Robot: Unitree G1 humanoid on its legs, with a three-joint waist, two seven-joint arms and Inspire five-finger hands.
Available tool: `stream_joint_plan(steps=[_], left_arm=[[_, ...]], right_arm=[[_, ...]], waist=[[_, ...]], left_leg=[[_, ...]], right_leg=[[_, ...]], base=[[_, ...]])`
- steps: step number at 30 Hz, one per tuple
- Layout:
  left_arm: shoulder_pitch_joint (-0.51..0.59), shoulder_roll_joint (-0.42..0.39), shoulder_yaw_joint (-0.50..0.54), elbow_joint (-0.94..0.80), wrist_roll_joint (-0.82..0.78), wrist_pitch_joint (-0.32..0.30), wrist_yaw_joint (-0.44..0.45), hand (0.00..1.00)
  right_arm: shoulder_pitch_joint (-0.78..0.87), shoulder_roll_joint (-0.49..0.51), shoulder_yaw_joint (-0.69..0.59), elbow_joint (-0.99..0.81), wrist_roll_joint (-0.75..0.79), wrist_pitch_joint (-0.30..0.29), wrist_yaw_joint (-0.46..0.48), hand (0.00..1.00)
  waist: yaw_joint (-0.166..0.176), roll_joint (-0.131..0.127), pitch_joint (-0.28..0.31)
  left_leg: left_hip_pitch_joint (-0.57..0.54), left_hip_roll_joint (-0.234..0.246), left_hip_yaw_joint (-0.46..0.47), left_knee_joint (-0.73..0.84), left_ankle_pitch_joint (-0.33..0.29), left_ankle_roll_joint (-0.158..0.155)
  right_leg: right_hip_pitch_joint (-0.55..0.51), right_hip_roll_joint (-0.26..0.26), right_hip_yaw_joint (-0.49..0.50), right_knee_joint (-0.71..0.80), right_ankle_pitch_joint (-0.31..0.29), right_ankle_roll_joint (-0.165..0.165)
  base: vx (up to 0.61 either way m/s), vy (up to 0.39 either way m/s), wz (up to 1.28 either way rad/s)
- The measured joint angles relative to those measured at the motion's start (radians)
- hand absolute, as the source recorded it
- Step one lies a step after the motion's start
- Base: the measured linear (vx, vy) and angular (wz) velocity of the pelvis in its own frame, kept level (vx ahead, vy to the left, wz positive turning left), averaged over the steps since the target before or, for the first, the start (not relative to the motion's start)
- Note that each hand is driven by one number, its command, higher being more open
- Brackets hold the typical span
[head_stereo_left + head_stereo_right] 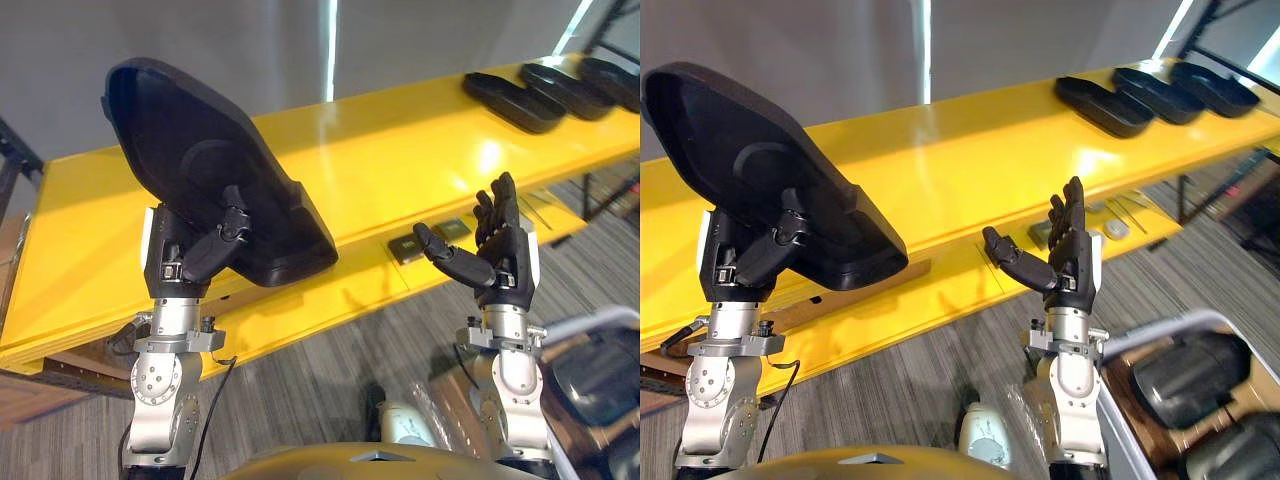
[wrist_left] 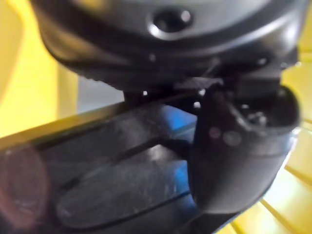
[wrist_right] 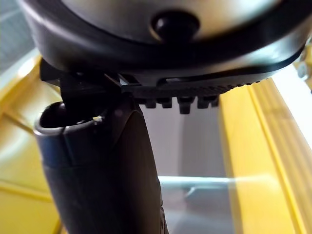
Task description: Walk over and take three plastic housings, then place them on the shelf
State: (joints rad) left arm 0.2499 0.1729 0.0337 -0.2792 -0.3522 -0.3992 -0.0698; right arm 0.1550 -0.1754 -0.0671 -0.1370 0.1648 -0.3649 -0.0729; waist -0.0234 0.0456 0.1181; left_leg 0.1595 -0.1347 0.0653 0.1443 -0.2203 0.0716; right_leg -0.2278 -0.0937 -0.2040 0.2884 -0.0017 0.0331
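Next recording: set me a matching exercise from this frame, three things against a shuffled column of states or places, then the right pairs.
Things:
1. left robot hand
2. right robot hand
3. row of housings

States or places:
A. lying at the far right end of the yellow shelf
B. fingers straight, holding nothing
C. shut on a black housing, held up above the shelf

Pairs: 1-C, 2-B, 3-A.

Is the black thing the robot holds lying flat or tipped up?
Tipped up: the left hand grips the housing, steeply tilted, by its lower end.
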Motion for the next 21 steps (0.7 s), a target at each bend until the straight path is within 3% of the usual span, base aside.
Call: stream_joint_plan(steps=[2, 3, 4, 6, 7, 8, 9, 11, 13, 18, 21], left_arm=[[0.003, -0.02, -0.003, 0.047, 0.0, 0.036, 0.004, 0.0], [0.003, -0.015, -0.008, 0.054, 0.001, 0.044, -0.001, 0.0], [0.002, -0.005, -0.024, 0.063, 0.001, 0.051, -0.011, 0.0], [0.0, -0.007, -0.053, 0.061, 0.001, 0.051, -0.026, 0.0], [-0.005, -0.007, -0.074, 0.06, 0.003, 0.051, -0.038, 0.0], [-0.008, -0.007, -0.093, 0.057, 0.005, 0.052, -0.047, 0.0], [-0.006, -0.007, -0.103, 0.056, 0.005, 0.053, -0.053, 0.0], [-0.019, 0.0, -0.12, 0.021, 0.005, 0.056, -0.085, 0.0], [-0.039, 0.017, -0.121, -0.01, 0.008, 0.056, -0.111, 0.0], [-0.085, 0.072, -0.139, -0.035, 0.037, 0.105, -0.146, 0.0], [-0.096, 0.086, -0.16, -0.044, 0.051, 0.152, -0.173, 0.0]], right_arm=[[-0.033, -0.031, 0.012, 0.011, -0.001, 0.0, -0.001, 1.0], [-0.036, -0.031, 0.01, 0.011, -0.001, 0.0, -0.007, 1.0], [-0.046, -0.025, -0.002, 0.012, -0.001, -0.001, -0.022, 1.0], [-0.066, -0.026, -0.025, 0.012, -0.004, -0.025, -0.047, 1.0], [-0.078, -0.025, -0.041, 0.012, -0.004, -0.034, -0.066, 1.0], [-0.081, -0.026, -0.053, 0.012, -0.005, -0.036, -0.083, 1.0], [-0.076, -0.025, -0.061, 0.014, -0.006, -0.038, -0.091, 1.0], [-0.051, -0.023, -0.089, 0.006, -0.004, -0.056, -0.11, 1.0], [-0.049, -0.019, -0.124, 0.003, 0.0, -0.062, -0.112, 1.0], [0.007, -0.012, -0.149, -0.057, 0.002, -0.061, -0.1, 1.0], [0.012, -0.012, -0.15, -0.103, 0.002, -0.058, -0.089, 1.0]], waist=[[0.002, 0.002, 0.012], [0.01, -0.002, 0.016], [0.024, -0.01, 0.02], [0.027, -0.016, 0.025], [0.031, -0.007, 0.026], [0.027, 0.01, 0.034], [0.02, 0.013, 0.035], [-0.001, -0.002, 0.027], [-0.01, -0.009, 0.028], [-0.013, -0.012, 0.025], [-0.034, -0.009, 0.021]], left_leg=[[-0.115, 0.05, 0.118, 0.319, -0.043, -0.039], [-0.146, 0.077, 0.159, 0.398, -0.056, -0.035], [-0.173, 0.096, 0.191, 0.425, -0.096, -0.008], [-0.231, 0.105, 0.165, 0.327, -0.102, -0.04], [-0.261, 0.126, 0.129, 0.219, -0.065, -0.084], [-0.248, 0.164, 0.132, 0.109, 0.084, -0.105], [-0.225, 0.159, 0.151, 0.088, 0.125, -0.066], [-0.179, 0.109, 0.162, -0.015, 0.156, -0.031], [-0.175, 0.082, 0.171, -0.062, 0.174, -0.016], [-0.166, 0.067, 0.171, -0.095, 0.175, -0.015], [-0.165, 0.069, 0.171, -0.1, 0.177, -0.016]], right_leg=[[0.129, -0.001, -0.02, -0.111, 0.003, -0.014], [0.161, 0.002, -0.018, -0.138, 0.004, -0.013], [0.208, -0.004, -0.004, -0.179, 0.003, -0.014], [0.241, -0.027, 0.002, -0.206, 0.003, -0.014], [0.249, -0.034, 0.017, -0.21, 0.003, -0.01], [0.272, -0.033, 0.023, -0.209, -0.004, 0.013], [0.285, -0.034, 0.024, -0.207, -0.011, 0.028], [0.278, -0.079, 0.021, -0.21, -0.01, 0.036], [0.265, -0.1, 0.013, -0.229, -0.001, 0.053], [0.265, -0.112, -0.012, -0.241, 0.007, 0.068], [0.264, -0.11, -0.013, -0.242, 0.006, 0.07]], base=[[0.36, -0.032, 0.3], [0.34, -0.022, 0.02], [0.29, -0.024, -0.19], [0.24, 0.016, -0.23], [0.2, 0.11, -0.39], [0.26, 0.162, -0.41], [0.22, 0.16, -0.31], [0.18, 0.19, -0.05], [0.12, 0.195, -0.02], [0.06, 0.063, -0.01], [0.0, 0.0, 0.0]])
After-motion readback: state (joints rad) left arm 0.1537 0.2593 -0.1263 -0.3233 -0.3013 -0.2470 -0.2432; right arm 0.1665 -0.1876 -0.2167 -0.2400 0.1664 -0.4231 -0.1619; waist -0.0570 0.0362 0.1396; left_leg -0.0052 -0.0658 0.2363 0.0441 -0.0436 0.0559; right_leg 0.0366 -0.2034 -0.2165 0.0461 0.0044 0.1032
